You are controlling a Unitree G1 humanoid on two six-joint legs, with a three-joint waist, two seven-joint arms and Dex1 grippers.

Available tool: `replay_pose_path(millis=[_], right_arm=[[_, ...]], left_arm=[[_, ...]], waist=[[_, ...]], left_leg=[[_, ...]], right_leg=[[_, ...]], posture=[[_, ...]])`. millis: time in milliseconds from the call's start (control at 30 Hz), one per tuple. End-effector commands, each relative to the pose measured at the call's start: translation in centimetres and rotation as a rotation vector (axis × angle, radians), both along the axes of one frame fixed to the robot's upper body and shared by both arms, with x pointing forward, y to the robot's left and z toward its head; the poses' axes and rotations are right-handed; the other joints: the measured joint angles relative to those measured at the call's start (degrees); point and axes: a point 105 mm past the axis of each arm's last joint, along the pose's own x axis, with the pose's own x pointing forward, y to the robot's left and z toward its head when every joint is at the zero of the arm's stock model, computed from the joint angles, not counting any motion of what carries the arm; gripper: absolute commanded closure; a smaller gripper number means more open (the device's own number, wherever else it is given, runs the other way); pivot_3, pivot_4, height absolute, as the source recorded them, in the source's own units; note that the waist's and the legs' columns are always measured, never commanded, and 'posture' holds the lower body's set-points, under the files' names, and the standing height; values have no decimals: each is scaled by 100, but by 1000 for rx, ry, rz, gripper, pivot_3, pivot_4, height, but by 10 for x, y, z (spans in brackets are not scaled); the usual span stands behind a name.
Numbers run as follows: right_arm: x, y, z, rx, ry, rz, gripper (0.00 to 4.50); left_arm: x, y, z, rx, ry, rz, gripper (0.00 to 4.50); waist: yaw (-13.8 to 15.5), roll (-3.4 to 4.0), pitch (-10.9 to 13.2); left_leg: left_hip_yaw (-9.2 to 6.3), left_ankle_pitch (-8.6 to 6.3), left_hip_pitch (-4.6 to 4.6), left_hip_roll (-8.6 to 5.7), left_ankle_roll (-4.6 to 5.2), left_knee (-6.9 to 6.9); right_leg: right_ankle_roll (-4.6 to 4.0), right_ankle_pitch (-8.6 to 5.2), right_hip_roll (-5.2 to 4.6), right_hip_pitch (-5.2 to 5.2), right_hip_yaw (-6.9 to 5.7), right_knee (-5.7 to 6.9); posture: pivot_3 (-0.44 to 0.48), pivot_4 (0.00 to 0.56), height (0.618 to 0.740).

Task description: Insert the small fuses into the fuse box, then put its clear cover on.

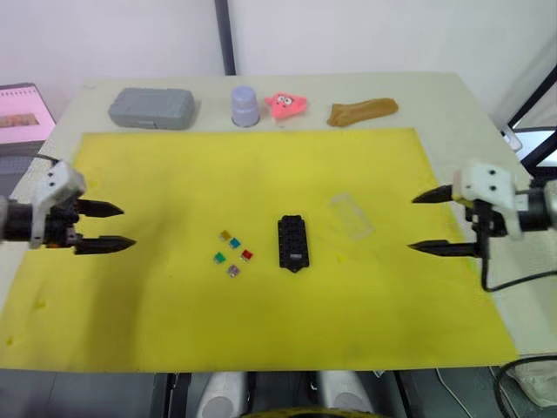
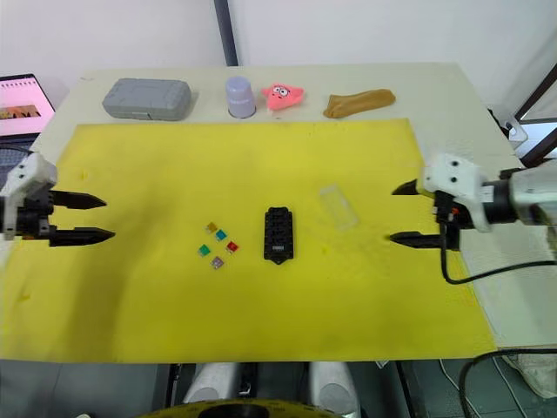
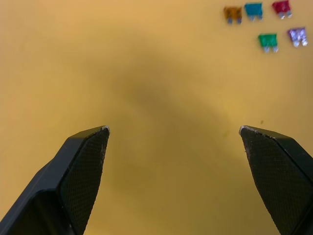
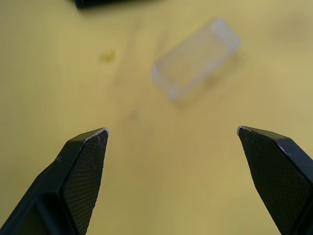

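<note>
The black fuse box lies in the middle of the yellow mat. Just left of it several small fuses lie loose in a cluster, in yellow, teal, green, red and purplish; they appear too in the left wrist view as fuses. The clear cover lies flat on the mat to the right of the box, and my right wrist view has the cover ahead of the fingers. My left gripper hovers open at the mat's left side. My right gripper hovers open at the right side. Neither holds anything.
Along the table's far edge stand a grey rounded case, a lavender cup, a pink star toy and a brown lump. A laptop screen sits off the table's left side. A black cable hangs from the right arm.
</note>
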Motion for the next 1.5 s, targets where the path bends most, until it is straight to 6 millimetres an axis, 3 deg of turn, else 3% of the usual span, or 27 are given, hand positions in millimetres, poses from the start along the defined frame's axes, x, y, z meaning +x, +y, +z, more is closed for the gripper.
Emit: replay_pose_path(millis=[33, 100, 200, 400, 567, 700, 1033, 1500], right_arm=[[-1, 52, 12, 76, -46, 145, 34], [-3, 79, 15, 120, -49, 212, 34], [-10, 111, 19, 166, -43, 291, 34], [-22, 147, 9, 172, -38, 387, 34], [-25, 152, 8, 177, -40, 376, 34], [-27, 149, 6, 158, -46, 358, 0], [-28, 149, 6, 156, -57, 333, 0], [-23, 149, 8, 157, -78, 315, 0]], left_arm=[[7, -40, 4, -157, 56, -100, 0], [8, -60, 1, -263, 151, -131, 0], [10, -73, -5, -362, 280, -128, 0], [37, -105, -21, -502, 535, -47, 0], [47, -112, -32, -520, 624, -18, 0], [53, -118, -44, -489, 642, -19, 1303], [51, -122, -55, -445, 678, -49, 1303], [33, -121, -63, -421, 723, -100, 1303]], waist=[[4, -1, 0], [14, -4, -1], [5, -4, 0], [41, -12, -6], [-48, -16, -5], [-45, -15, -6], [1, -16, -6], [-16, -16, -7]], left_leg=[[0, 0, -2, 0, 0, 2], [-3, 0, -9, -1, -1, 3], [-3, 6, -14, -3, -10, 4], [-10, 22, -14, -14, -38, 10], [-2, 22, -16, -29, -38, 9], [-3, 23, -15, -24, -41, 7], [-2, 23, -14, -16, -41, 9], [-1, 23, -14, -13, -41, 6]], right_leg=[[0, 0, -1, -1, 0, 1], [0, 0, -2, -7, 0, 2], [0, 0, -3, -13, 0, 4], [1, 0, -3, -9, -5, 8], [1, 1, -6, -22, -5, 10], [1, 0, -6, -26, -7, 16], [1, 0, -12, -24, -5, 15], [1, 0, -11, -26, -1, 15]], posture=[[0, 150, 740], [0, 150, 740], [0, 150, 740], [0, 150, 740], [0, 150, 740], [0, 150, 740], [0, 150, 740], [0, 150, 740]])
